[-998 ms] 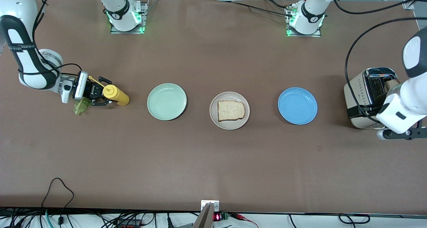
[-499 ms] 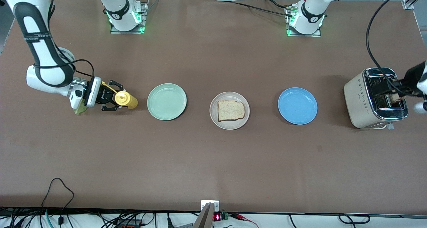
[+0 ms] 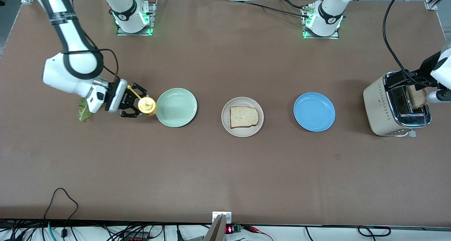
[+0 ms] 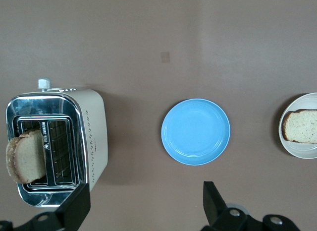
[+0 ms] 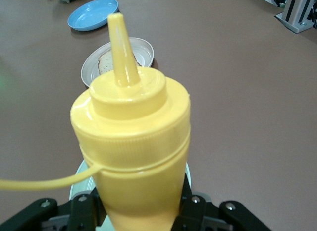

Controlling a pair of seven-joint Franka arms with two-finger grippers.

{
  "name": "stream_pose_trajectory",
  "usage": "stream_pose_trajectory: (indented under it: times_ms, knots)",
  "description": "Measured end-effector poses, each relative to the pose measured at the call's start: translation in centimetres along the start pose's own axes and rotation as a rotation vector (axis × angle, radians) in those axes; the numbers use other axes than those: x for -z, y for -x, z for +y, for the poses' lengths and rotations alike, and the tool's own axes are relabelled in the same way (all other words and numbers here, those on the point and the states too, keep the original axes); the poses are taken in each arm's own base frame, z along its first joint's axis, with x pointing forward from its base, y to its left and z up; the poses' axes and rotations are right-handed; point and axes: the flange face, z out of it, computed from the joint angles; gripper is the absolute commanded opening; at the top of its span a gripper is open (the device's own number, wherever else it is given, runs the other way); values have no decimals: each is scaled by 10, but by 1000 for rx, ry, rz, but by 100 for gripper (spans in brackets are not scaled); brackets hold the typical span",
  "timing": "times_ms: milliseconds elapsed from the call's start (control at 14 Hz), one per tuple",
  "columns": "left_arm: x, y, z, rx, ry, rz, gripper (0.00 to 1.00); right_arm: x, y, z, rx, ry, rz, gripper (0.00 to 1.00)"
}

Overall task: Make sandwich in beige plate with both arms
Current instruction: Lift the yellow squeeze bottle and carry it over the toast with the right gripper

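- Fingers of the right gripper (image 3: 136, 106) pinch the yellow squeeze bottle (image 3: 147, 106), now carried from beside the lettuce leaf (image 3: 84, 111) to the mint-green plate's (image 3: 176, 107) edge.
- Beige plate (image 3: 242, 117), mid-table, holds one bread slice (image 3: 243, 116).
- Left gripper (image 4: 143, 206), fingers spread, has pulled up over the toaster (image 3: 396, 105); its slice (image 3: 417, 96) stands unheld, so sauce likely comes first.

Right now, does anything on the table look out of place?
Yes: a lettuce leaf lies straight on the bare table at the right arm's end, off any plate, and a bread slice sits askew in the toaster.
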Motion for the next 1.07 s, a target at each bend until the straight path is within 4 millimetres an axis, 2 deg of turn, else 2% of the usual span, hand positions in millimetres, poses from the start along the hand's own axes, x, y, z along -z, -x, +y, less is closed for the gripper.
stream_pose_trajectory:
  times_ms: [428, 784, 1070]
  knots:
    - [-11, 9, -2, 9, 0, 31, 100, -34, -57, -36, 1, 56, -175, 21]
    - [13, 17, -5, 15, 1, 88, 100, -62, -110, -73, 5, 114, -330, 21]
    - [11, 17, -4, 15, 1, 81, 100, -94, -148, -115, -4, 187, -426, 21]
